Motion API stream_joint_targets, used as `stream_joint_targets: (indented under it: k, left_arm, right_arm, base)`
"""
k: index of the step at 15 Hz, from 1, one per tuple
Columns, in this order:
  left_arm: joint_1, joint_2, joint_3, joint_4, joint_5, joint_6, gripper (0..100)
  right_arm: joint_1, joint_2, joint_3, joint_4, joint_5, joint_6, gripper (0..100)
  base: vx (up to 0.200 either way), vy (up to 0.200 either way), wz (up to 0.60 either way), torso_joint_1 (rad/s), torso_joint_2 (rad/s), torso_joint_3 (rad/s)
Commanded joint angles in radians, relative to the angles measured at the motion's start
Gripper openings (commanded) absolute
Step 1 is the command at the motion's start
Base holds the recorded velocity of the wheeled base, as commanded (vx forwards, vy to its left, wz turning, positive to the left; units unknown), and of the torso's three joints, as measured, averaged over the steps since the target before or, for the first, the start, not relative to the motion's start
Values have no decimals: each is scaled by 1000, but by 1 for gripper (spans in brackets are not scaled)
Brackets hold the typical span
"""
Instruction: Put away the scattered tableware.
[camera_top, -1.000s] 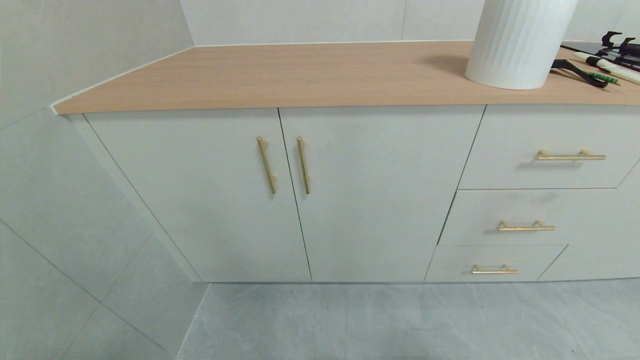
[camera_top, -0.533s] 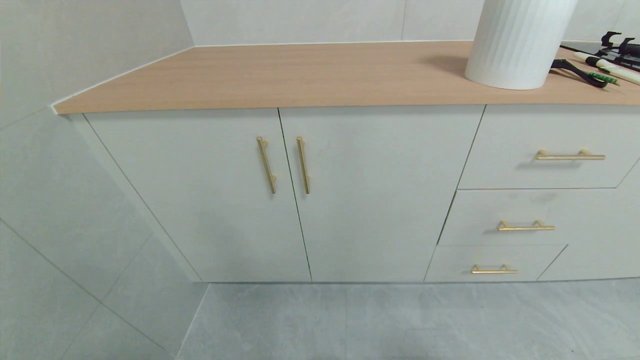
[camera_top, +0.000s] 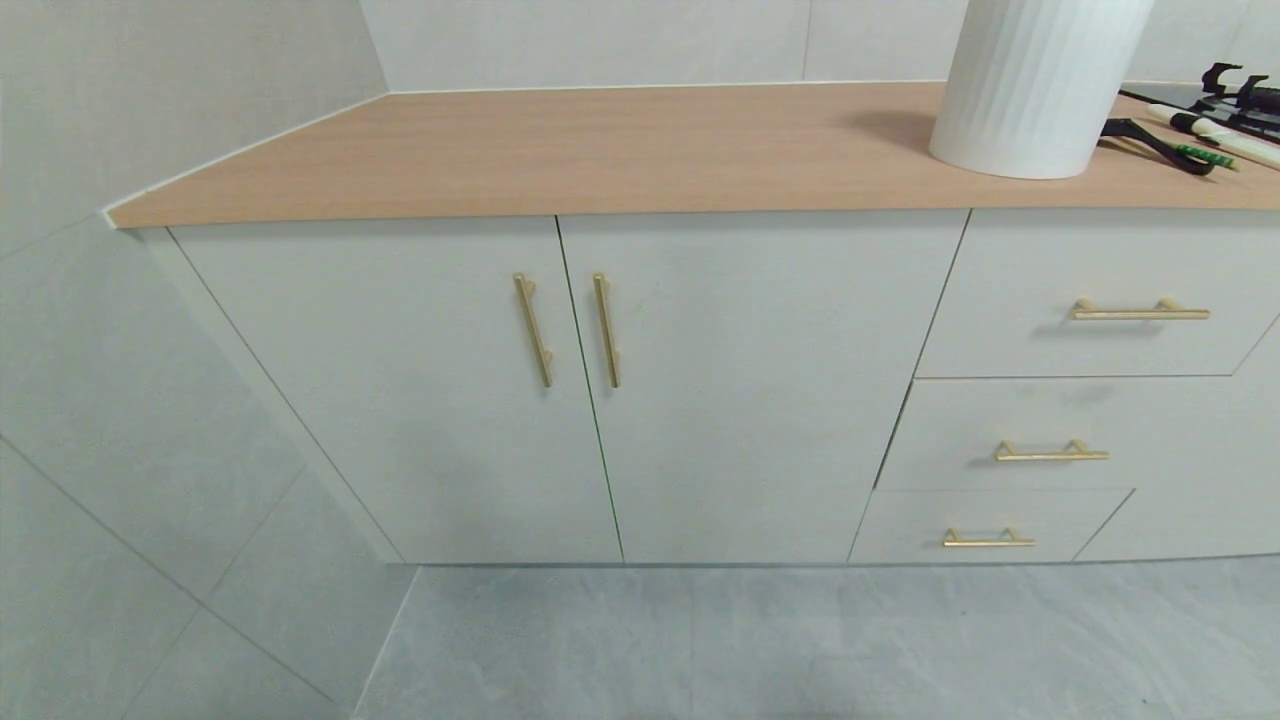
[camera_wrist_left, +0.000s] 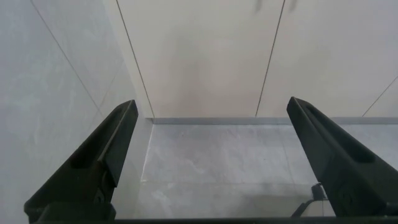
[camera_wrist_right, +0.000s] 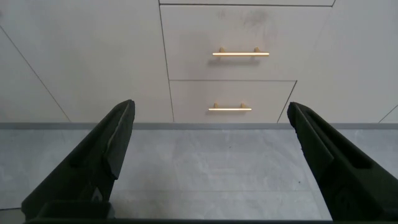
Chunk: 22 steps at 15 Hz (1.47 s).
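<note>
- Nothing has shifted over the last second, so I judge that the tidying has not begun.
- My left claw (camera_wrist_left: 211, 102) and right claw (camera_wrist_right: 210, 104) hang empty with fingers spread wide, low over the floor before the cabinet.
- The utensils (camera_top: 1175, 145) lie scattered at the right end of the counter (camera_top: 600, 150), just beside a white ribbed container (camera_top: 1035, 90). They are thin, black-handled pieces, plus one white and green.

Along the tiled wall (camera_top: 600, 40) runs a wooden countertop (camera_top: 600, 140), and under it two pale cabinet doors (camera_top: 400, 400) meet with upright gold handles (camera_top: 533, 330) side by side, three stacked drawers (camera_top: 1000, 300) just to their right, grey floor tiles (camera_top: 800, 640) below.
</note>
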Motion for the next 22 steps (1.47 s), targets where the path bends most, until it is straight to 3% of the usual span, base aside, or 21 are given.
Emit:
stream_joint_targets:
  k: [1,6,10,22]
  left_arm:
    - [0,2,0,-1,0,-8,100]
    - [0,2,0,-1,0,-3,100]
    - [0,2,0,1,-9,57,100]
    - [0,2,0,1,-9,49,100]
  right_arm:
    - [0,2,0,2,-1,0,100]
    - [0,3,0,2,-1,0,100]
    - [0,3,0,2,-1,1,100]
    - [0,3,0,2,-1,0,100]
  base:
    - [0,0,0,0,0,0]
    - [0,0,0,0,0,0]
    - [0,0,0,0,0,0]
    - [0,-183,0,3,1,4]
